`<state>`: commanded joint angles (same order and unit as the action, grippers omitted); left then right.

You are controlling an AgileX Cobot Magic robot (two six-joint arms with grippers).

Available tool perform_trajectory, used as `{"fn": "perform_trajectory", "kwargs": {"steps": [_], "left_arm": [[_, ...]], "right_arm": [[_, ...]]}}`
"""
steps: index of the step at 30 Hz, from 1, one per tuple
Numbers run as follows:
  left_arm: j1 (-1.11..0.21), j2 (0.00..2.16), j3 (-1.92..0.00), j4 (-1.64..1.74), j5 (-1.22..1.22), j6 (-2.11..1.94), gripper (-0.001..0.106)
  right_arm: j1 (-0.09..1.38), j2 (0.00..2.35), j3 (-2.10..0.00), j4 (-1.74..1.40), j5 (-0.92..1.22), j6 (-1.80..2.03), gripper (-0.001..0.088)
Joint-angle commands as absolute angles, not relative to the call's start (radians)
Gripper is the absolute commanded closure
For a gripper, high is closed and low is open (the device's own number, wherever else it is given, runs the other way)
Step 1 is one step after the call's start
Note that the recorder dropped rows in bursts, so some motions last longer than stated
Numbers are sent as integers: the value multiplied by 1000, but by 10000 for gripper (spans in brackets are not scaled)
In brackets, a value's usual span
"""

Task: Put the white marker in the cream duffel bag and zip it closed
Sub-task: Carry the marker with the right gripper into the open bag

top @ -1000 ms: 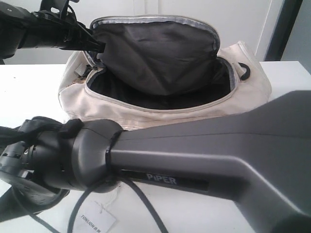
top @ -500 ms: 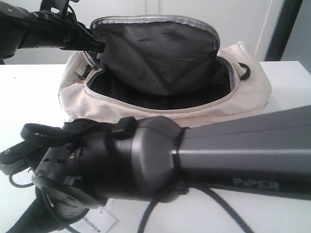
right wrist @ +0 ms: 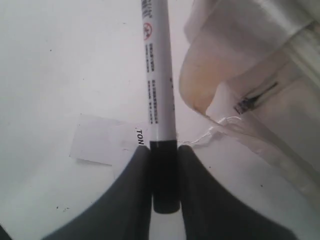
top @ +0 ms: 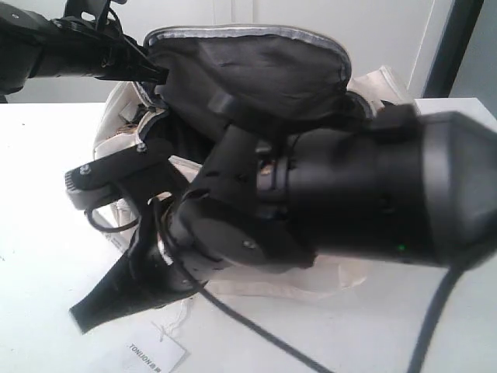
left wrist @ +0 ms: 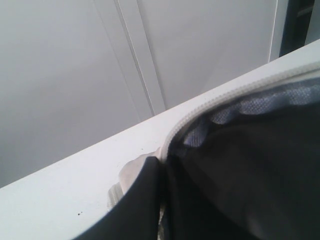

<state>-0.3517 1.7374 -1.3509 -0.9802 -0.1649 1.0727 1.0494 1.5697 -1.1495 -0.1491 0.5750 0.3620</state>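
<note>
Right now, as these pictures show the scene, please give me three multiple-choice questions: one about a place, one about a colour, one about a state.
1. Where is the white marker?
A. inside the cream duffel bag
B. between the fingers of the right hand
C. in the left hand

2. What colour is the lining of the bag's flap?
A. red
B. yellow
C. dark grey

3. How does the flap stand?
A. raised open
B. zipped shut
C. cut off

Answers:
1 B: the right hand grips the marker by its dark cap, above the paper tag.
2 C: the raised flap shows its dark grey inner side.
3 A: the left hand holds the flap up by its edge.
</note>
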Motion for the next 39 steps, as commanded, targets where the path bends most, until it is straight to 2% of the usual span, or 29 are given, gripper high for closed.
{"fn": "perform_trajectory", "kwargs": {"steps": [14,22,26,33,39], "left_arm": [[-352,1737,-1351,-980,-165,1073,1053],[-352,1737,-1351,-980,-165,1073,1053],[-352,1737,-1351,-980,-165,1073,1053],[-352,1737,-1351,-980,-165,1073,1053],[-352,1737,-1351,-980,-165,1073,1053]], "right_arm": [[812,1358,-1136,-82,664,231,868],[634,1344,-1139,-64,694,186,868],[557,1344,-1139,83,694,12,868],[480,1344,-1166,164,704,-129,868],[477,1354,-1185,159,678,-191,868]]}}
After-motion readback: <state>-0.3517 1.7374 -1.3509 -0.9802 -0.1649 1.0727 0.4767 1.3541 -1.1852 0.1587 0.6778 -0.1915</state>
